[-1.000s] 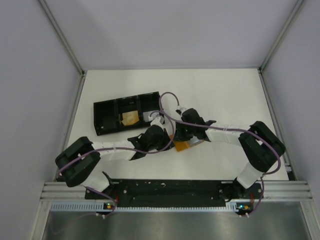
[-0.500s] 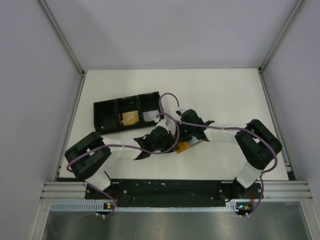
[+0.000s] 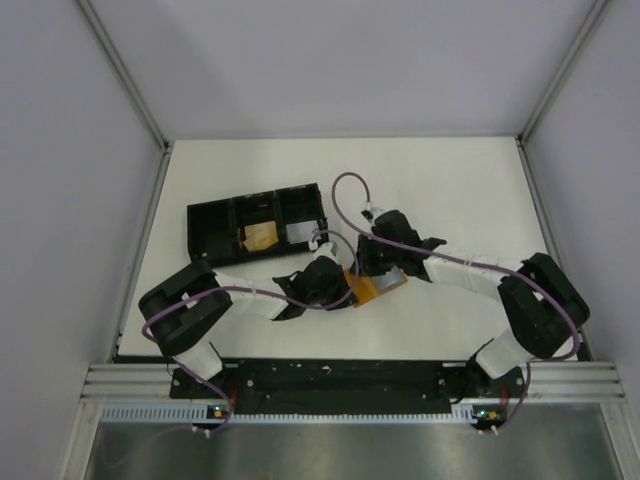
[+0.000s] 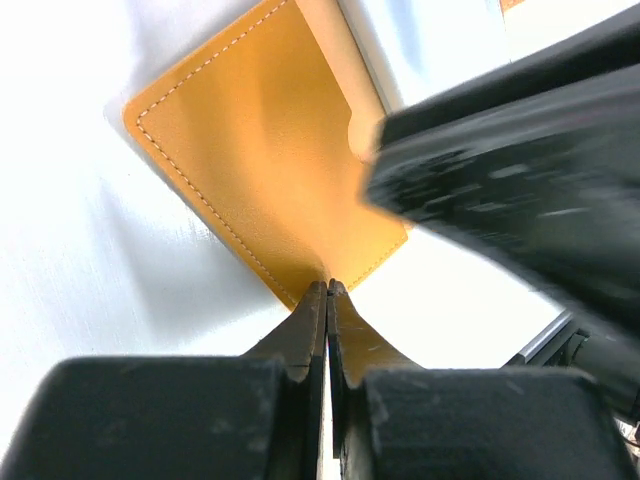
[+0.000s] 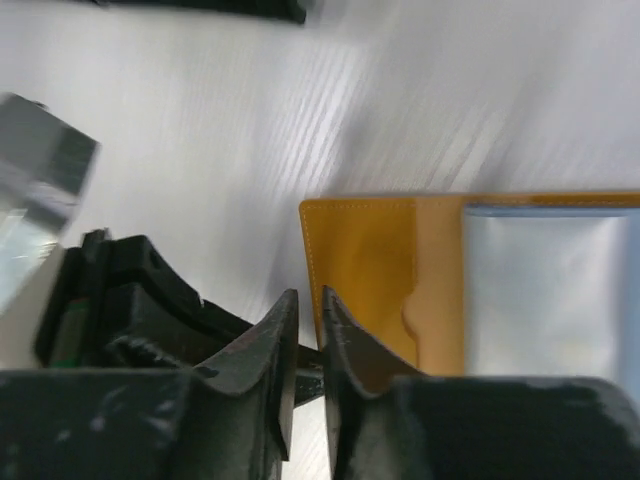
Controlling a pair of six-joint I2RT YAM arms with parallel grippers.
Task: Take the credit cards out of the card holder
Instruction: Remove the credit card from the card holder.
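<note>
1. An orange-tan, stitched leather card holder (image 3: 372, 290) lies flat on the white table (image 3: 460, 190), pocket side up, with both grippers at its edges.
2. A pale blue-grey credit card (image 5: 545, 290) sits in the card holder. Most of its face shows beyond the lighter tan pocket panel (image 5: 438, 270), which has a rounded thumb notch (image 5: 410, 318). The card is not yet out.
3. The left gripper (image 4: 327, 288) has its jaws pressed fully together, tips meeting at the holder's stitched edge. Whether any leather is pinched between them cannot be told.
4. The right gripper (image 5: 309, 298) has its jaws a thin slit apart, over the holder's closed end, away from the card. Whether that edge lies between them cannot be told.
5. A black three-compartment plastic tray (image 3: 205, 225) stands near the holder, on its far-left side. Its middle compartment holds a tan piece (image 3: 262, 236). The compartment nearest the holder holds a pale grey piece (image 3: 300, 233), possibly a card.
6. Step in hand (judged): the holder is being steadied at its edges so that the remaining card can be drawn out.
7. Next move (judged): one gripper needs to keep the holder from sliding. The other needs to catch the card's exposed end and pull straight along the pocket, flat to the table.
8. Writing: no brand, label or lettering can be read on the card, the holder or the tray.
</note>
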